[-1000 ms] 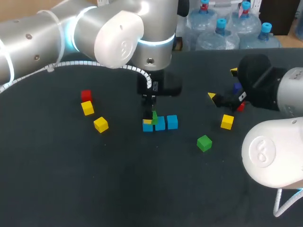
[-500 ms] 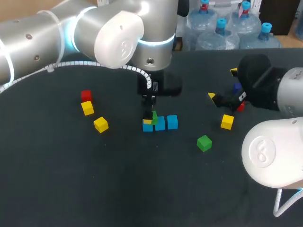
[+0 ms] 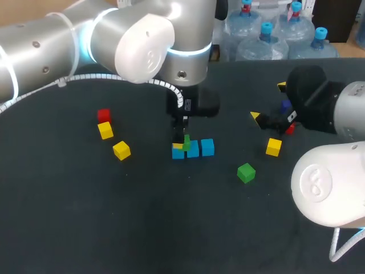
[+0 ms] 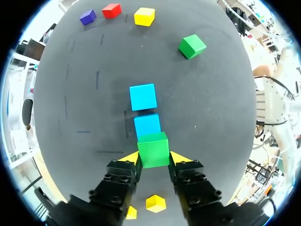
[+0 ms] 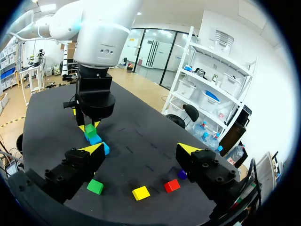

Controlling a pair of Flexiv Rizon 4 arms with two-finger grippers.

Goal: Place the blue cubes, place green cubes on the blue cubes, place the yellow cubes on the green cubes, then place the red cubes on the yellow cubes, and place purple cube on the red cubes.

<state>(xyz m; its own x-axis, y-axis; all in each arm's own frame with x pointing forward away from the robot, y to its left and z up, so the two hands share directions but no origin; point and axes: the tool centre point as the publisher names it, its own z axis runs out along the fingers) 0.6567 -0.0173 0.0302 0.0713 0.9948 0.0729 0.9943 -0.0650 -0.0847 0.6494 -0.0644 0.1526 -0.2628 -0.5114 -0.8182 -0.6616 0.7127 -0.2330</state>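
Three blue cubes (image 3: 193,149) lie in a row at the table's middle. My left gripper (image 3: 183,137) hangs straight above the row's left end, shut on a green cube (image 4: 153,149) that sits over the leftmost blue cube. In the left wrist view the other two blue cubes (image 4: 143,96) stretch ahead of the fingers. My right gripper (image 3: 268,101) stands open and empty at the right rear, near a small purple cube (image 3: 285,105) and a red cube (image 3: 290,130). In the right wrist view its fingers (image 5: 94,148) are spread wide, with the held green cube (image 5: 90,131) far ahead.
A loose green cube (image 3: 246,172) and a yellow cube (image 3: 274,146) lie right of the row. On the left are a red cube (image 3: 103,115) and two yellow cubes (image 3: 105,131) (image 3: 121,150). My right arm's big white elbow (image 3: 328,182) fills the lower right.
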